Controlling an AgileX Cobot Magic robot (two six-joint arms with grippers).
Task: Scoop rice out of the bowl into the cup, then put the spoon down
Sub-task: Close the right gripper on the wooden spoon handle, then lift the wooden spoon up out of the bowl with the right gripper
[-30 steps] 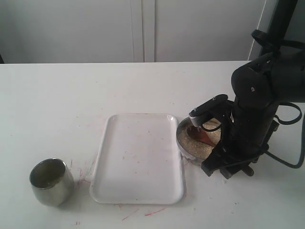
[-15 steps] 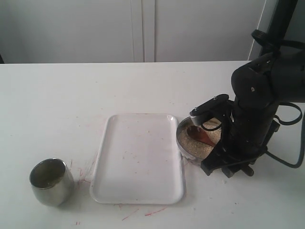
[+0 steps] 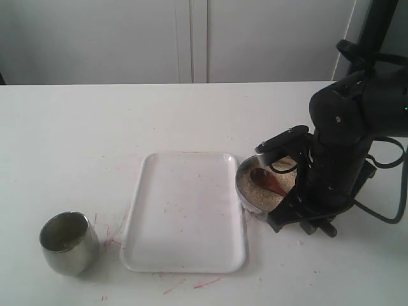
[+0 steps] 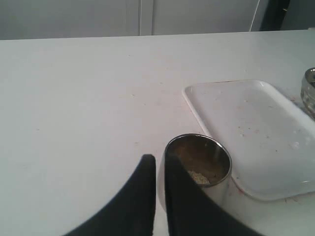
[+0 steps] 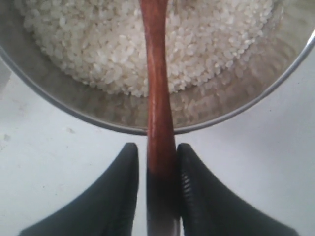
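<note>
Right now the right end effector (image 5: 157, 150) is closing on the wooden spoon (image 5: 155, 73), whose bowl end rests on the rice (image 5: 83, 44) in the steel bowl (image 5: 69, 113). The left end effector (image 4: 159, 164) is slightly open and empty. The cup (image 3: 69, 243) stands across the tray (image 3: 185, 210).

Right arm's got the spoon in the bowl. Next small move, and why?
Likely scoop and lift: dig the spoon under the rice, level it, raise it clear of the bowl. The right gripper is still closing on its handle with the tip in the grains, and the cup past the tray holds only a few grains.
</note>
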